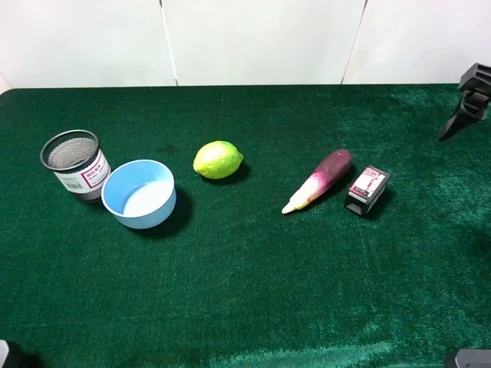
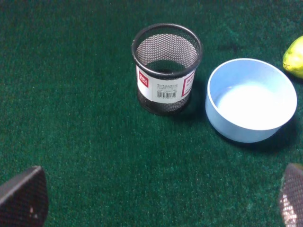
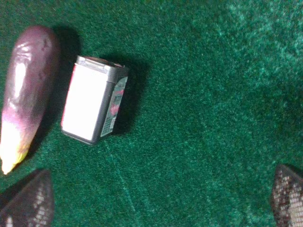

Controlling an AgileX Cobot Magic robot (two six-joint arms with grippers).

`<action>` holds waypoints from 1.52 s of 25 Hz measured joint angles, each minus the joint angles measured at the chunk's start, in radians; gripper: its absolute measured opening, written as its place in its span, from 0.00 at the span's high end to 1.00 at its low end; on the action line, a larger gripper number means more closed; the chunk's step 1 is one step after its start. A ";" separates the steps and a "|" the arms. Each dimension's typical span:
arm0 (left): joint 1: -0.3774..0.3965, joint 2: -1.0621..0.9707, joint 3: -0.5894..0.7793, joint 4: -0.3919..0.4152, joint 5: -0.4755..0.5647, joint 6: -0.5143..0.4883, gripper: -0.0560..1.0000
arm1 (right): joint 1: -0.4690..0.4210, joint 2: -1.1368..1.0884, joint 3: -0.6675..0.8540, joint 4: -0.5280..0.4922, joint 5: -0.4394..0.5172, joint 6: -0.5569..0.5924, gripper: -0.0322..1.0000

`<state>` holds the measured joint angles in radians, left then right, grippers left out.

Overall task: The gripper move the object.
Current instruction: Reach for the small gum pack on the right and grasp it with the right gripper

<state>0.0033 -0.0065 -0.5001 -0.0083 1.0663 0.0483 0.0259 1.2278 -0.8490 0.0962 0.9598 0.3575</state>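
The box (image 1: 367,188) is small, black and rectangular, with a white label edged in red on its top face. It lies flat on the green bench (image 1: 253,291), right of the middle, just beside the thick purple end of the eggplant (image 1: 321,179) with a narrow gap between them. The right hand (image 1: 465,103), black with mesh-textured fingertips (image 3: 28,203), hangs at the far right edge, well apart from the box, its 2 fingers spread wide.

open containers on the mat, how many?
2. The mesh cup stands at the exterior view's far left; the blue bowl sits just right of it, between cup and lime. No sign of hidden ones.
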 joint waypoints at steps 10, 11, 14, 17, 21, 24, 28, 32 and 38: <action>0.000 0.000 0.000 0.002 0.000 0.000 0.01 | 0.049 0.097 -0.025 0.021 -0.031 0.032 0.30; 0.000 0.000 0.000 0.002 0.000 0.000 0.01 | 0.067 0.111 -0.039 0.012 -0.032 0.051 0.30; 0.000 0.000 0.000 0.002 0.000 0.000 0.01 | 0.136 0.159 -0.083 -0.019 -0.033 0.115 0.30; 0.000 0.000 0.000 0.002 0.000 0.000 0.01 | 0.182 0.208 -0.118 -0.032 -0.036 0.169 0.30; 0.000 0.000 0.000 0.002 0.000 0.000 0.01 | 0.211 0.268 -0.136 -0.034 -0.050 0.211 0.30; 0.000 0.000 0.000 0.002 0.000 0.000 0.01 | 0.212 0.307 -0.137 -0.031 -0.075 0.218 0.30; 0.000 0.000 0.000 0.002 0.000 0.000 0.01 | 0.212 0.370 -0.137 -0.026 -0.097 0.221 0.30; 0.000 0.000 0.000 0.002 0.000 0.000 0.01 | 0.212 0.415 -0.137 -0.022 -0.109 0.221 0.30; 0.000 0.000 0.000 0.002 0.000 0.000 0.01 | 0.212 0.505 -0.137 -0.013 -0.168 0.221 0.30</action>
<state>0.0033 -0.0065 -0.5001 -0.0063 1.0663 0.0483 0.2382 1.7326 -0.9858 0.0829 0.7917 0.5789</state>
